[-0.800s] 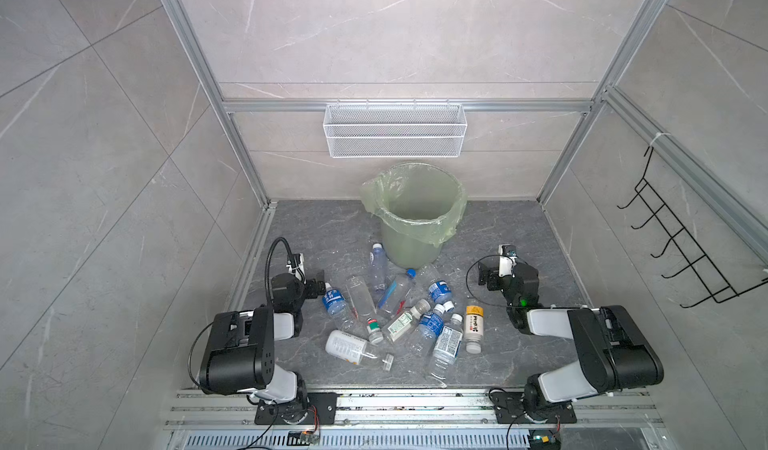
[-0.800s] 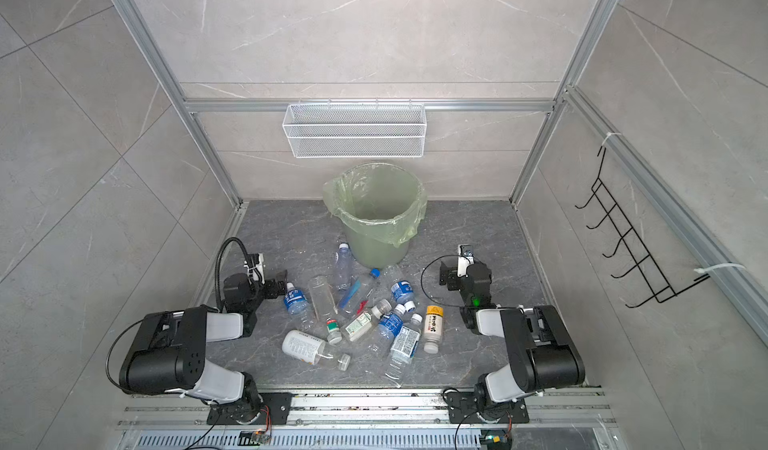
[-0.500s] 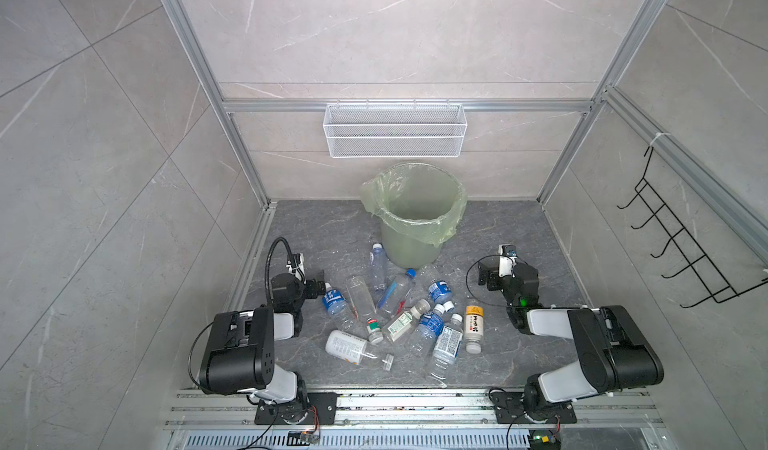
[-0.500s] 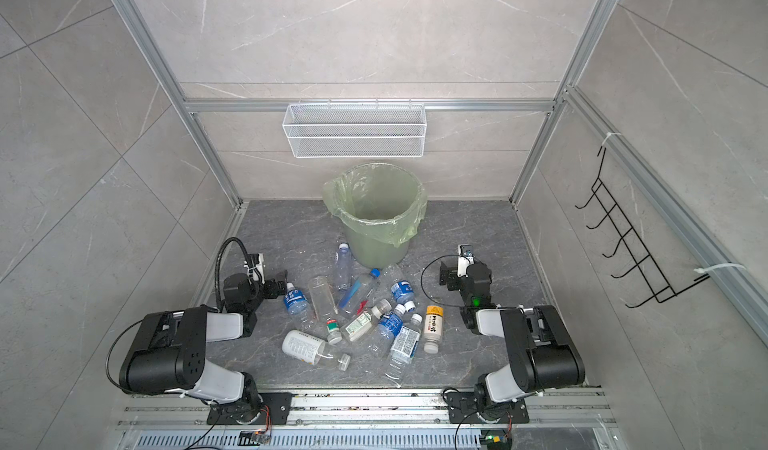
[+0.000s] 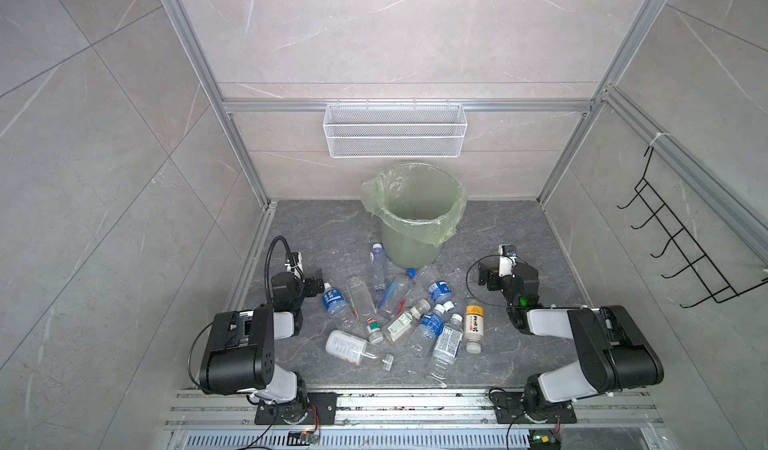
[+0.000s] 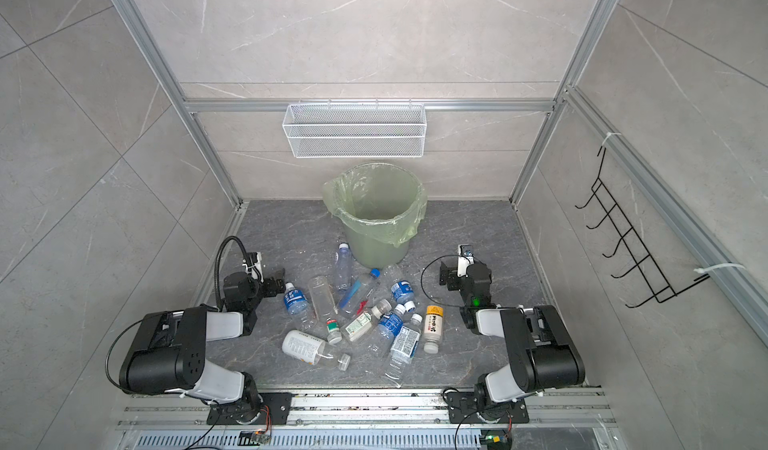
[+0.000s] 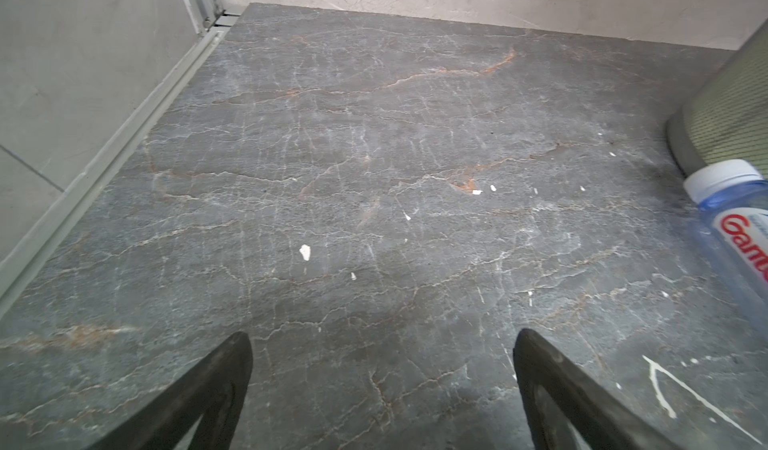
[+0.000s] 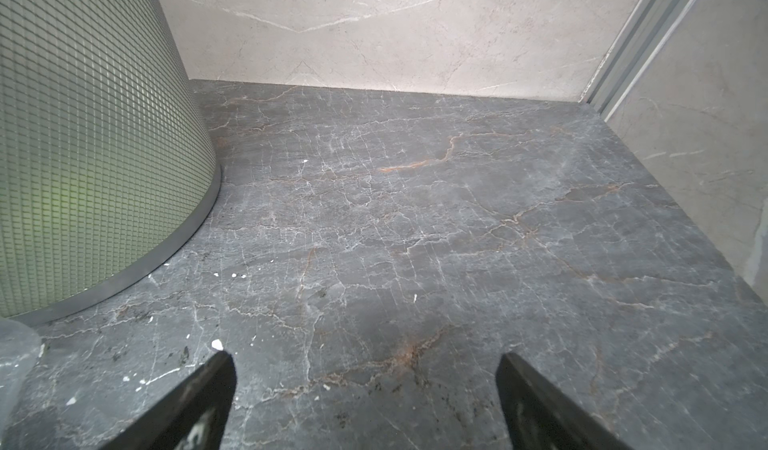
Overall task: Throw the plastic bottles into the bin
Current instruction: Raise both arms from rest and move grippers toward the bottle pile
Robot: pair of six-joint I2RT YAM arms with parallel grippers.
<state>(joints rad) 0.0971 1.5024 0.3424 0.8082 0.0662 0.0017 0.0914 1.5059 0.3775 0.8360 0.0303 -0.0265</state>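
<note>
Bottles (image 5: 401, 323) lay before the bin (image 5: 409, 240); your left gripper (image 7: 380, 339) and right gripper (image 8: 365, 358) flanked them, spread wide, empty, apparently poised to pick.

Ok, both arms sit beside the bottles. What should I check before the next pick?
1. Left hand open and empty: ok.
2. Right hand open and empty: ok.
3. Bin upright, mouth unobstructed: ok.
4. Blue-label bottle nearest the left hand, nothing lying on it: ok.
5. Yellow-label bottle nearest the right hand, nothing lying on it: ok.
6. Whether either bottle is empty: cannot tell.
</note>
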